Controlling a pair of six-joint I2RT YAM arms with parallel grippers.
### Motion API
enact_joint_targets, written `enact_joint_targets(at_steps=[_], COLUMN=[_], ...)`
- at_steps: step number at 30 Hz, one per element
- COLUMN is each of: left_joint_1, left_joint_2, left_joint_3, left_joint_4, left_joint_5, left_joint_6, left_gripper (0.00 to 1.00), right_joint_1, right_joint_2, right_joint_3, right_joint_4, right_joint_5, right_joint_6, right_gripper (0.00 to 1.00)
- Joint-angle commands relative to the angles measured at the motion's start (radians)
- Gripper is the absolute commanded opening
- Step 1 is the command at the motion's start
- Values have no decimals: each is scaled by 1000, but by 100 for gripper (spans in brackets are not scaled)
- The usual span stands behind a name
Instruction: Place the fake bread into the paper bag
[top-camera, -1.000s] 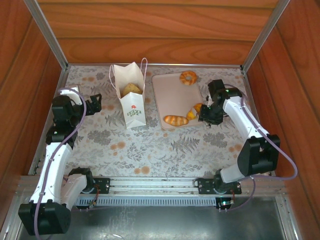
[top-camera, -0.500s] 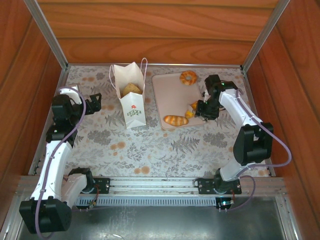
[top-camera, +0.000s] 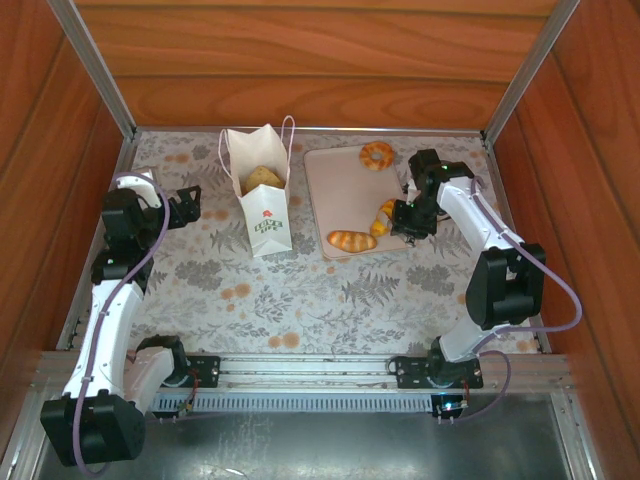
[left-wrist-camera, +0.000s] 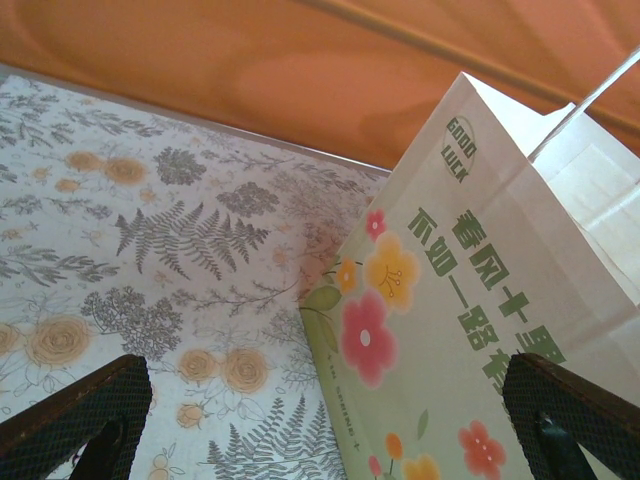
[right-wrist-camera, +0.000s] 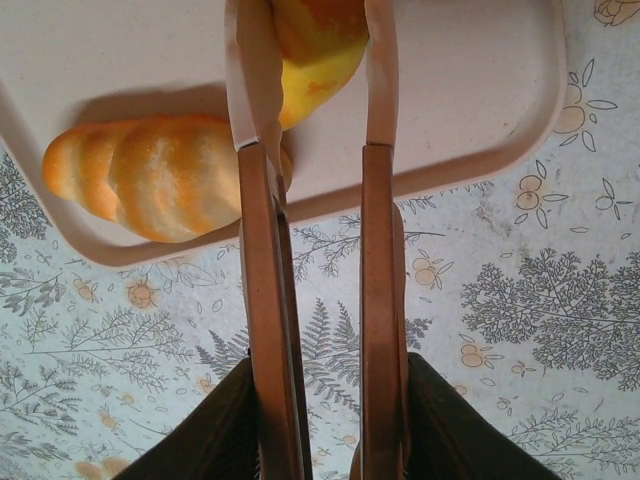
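Observation:
The white paper bag (top-camera: 262, 195) stands upright left of the tray, with a big oval loaf (top-camera: 262, 178) inside it. My left gripper (top-camera: 188, 204) is open beside the bag, whose flowered face (left-wrist-camera: 470, 330) lies between the spread fingers (left-wrist-camera: 90, 415). My right gripper (top-camera: 410, 220) is shut on thin metal tongs (right-wrist-camera: 265, 300). The tong tips close on a yellow-orange croissant (right-wrist-camera: 315, 45) at the tray's near right. A striped roll (right-wrist-camera: 150, 175) lies just left of it, and a ring (top-camera: 377, 155) sits at the tray's far end.
The flat beige-pink tray (top-camera: 340, 190) lies right of the bag on the floral tablecloth (top-camera: 300, 290). Wooden walls and metal posts enclose the table on three sides. The tray's near rim (right-wrist-camera: 450, 150) passes under the tongs.
The right arm shifted left over the tray's edge, and the tongs have narrowed around the croissant. The left arm has barely moved.

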Motion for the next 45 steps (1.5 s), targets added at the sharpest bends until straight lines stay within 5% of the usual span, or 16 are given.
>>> enact_joint_targets(at_steps=[1,18,28,45], left_joint_1=[9,-42,-236,-413], left_joint_2=[-12,-108,-87,130], left_joint_3=[-4,83,158,279], left_joint_4=[17,-100,-122,-139], left_joint_5=[20,42,-71,-303], left_joint_6=[-9,-88,-165,-198], left_gripper=[96,91,88,88], right_joint_1=[-8,38,158,395], right_joint_2=[-53,-381,-526,-436], right_joint_3=[-14,-25,57,280], right_joint_4=[-19,82,198,318], right_joint_5=[-7,-43,-83,-38], right_joint_6=[-10,27,111,64], right_gripper=[24,17,16,16])
